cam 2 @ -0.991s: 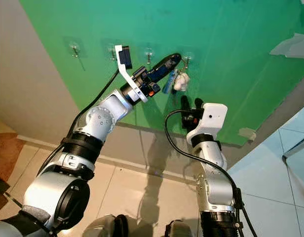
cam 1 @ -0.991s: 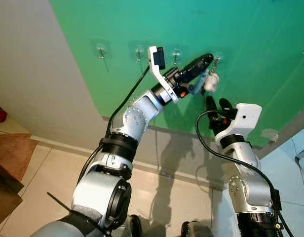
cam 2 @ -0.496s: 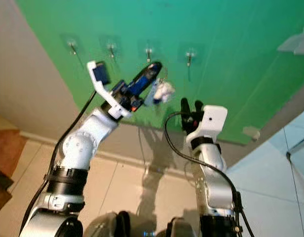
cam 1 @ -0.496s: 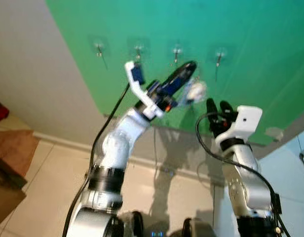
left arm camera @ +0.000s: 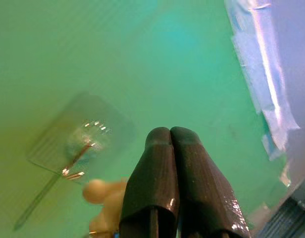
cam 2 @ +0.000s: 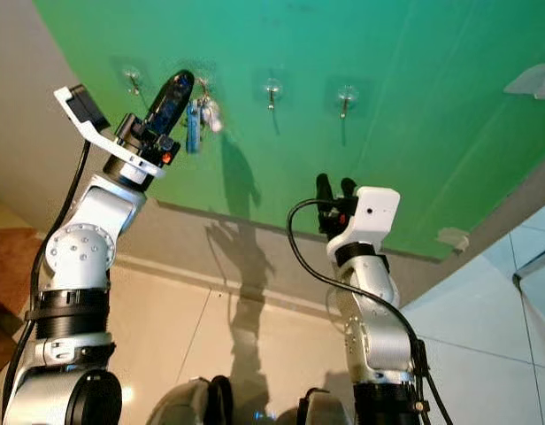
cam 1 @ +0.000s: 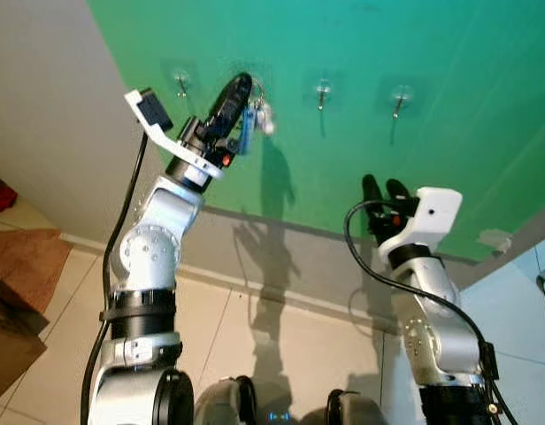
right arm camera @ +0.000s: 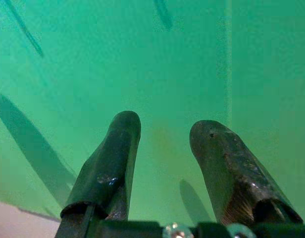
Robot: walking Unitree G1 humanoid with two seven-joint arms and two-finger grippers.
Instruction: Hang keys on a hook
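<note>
Your left hand (cam 1: 240,88) clamped on keys (cam 1: 257,117) just beside second hook (cam 1: 255,90) — ring ready to loop; right hand (cam 1: 379,189) open, idle below.

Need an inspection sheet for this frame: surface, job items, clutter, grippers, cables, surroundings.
Surface: green wall with four clear adhesive hooks.
Job's things: keys with a blue tag and pale charm, at the second hook from the left; whether they are hooked, cannot tell.
Clutter: nothing seen.
Grippers: left gripper raised at that hook, fingers together; right gripper open, low, near the wall, holding nothing.
Cables: black cable looping by the right arm.
Surroundings: tiled floor, grey baseboard.
</note>
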